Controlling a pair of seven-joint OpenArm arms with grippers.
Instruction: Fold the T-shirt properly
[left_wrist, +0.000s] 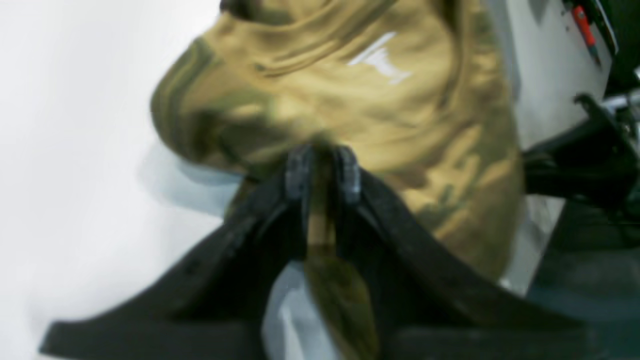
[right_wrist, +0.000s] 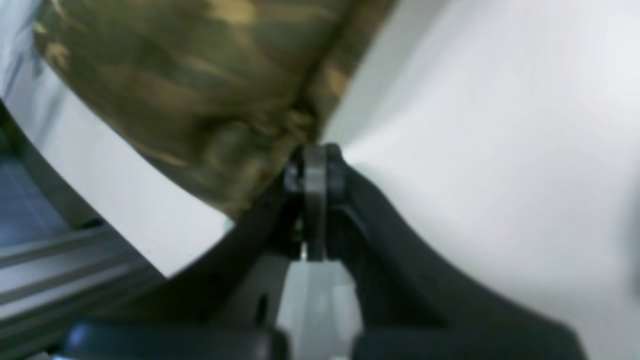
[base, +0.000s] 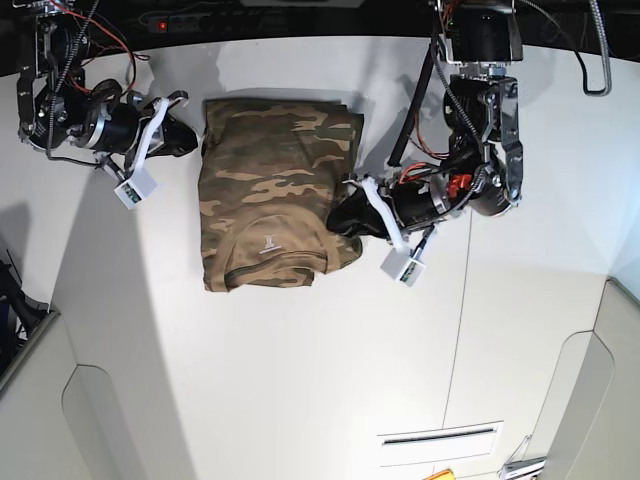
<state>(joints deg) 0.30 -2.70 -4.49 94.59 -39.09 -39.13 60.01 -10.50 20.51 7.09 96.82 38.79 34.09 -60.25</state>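
Note:
The camouflage T-shirt (base: 275, 195) lies on the white table (base: 300, 380) folded into a rough rectangle, collar and white neck print (base: 270, 243) toward the front. My left gripper (base: 347, 218) is at its right edge. In the left wrist view the gripper (left_wrist: 322, 167) is shut with a strip of the shirt (left_wrist: 350, 110) pinched between the fingers. My right gripper (base: 195, 140) is at the shirt's far left corner. In the right wrist view the gripper (right_wrist: 315, 160) is shut, with puckered shirt cloth (right_wrist: 200, 90) running into its tips.
A power strip (base: 190, 18) and cables lie along the table's far edge. A red-handled tool (left_wrist: 585, 30) lies beyond the shirt in the left wrist view. The table has panel seams and a slot (base: 440, 437) at the front right.

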